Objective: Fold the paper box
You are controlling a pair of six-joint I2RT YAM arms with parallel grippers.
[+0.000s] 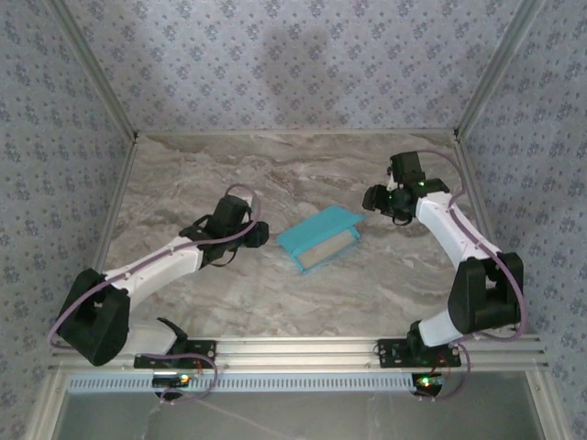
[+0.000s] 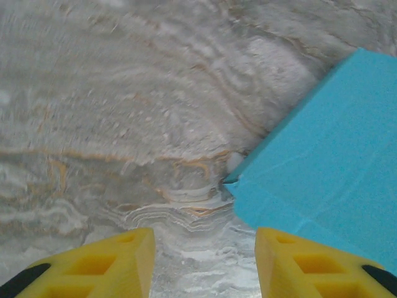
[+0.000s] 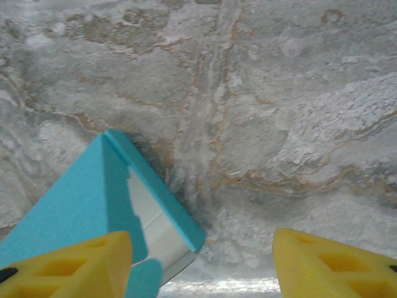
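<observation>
A veined grey-brown marble tabletop is spreading between walls papered in a small blue print. An aluminium rail is running along its near edge. The paper box is lying mid-table between the arms, its long axis running diagonally from near-left to far-right and its pale open side facing near-right. The left gripper and the right gripper are flanking it, jaws parted and grasping nothing.

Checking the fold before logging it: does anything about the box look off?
Yes: the light blue cardboard box on the marble table is not fully closed; its near long side is open, showing pale beige inside.
</observation>
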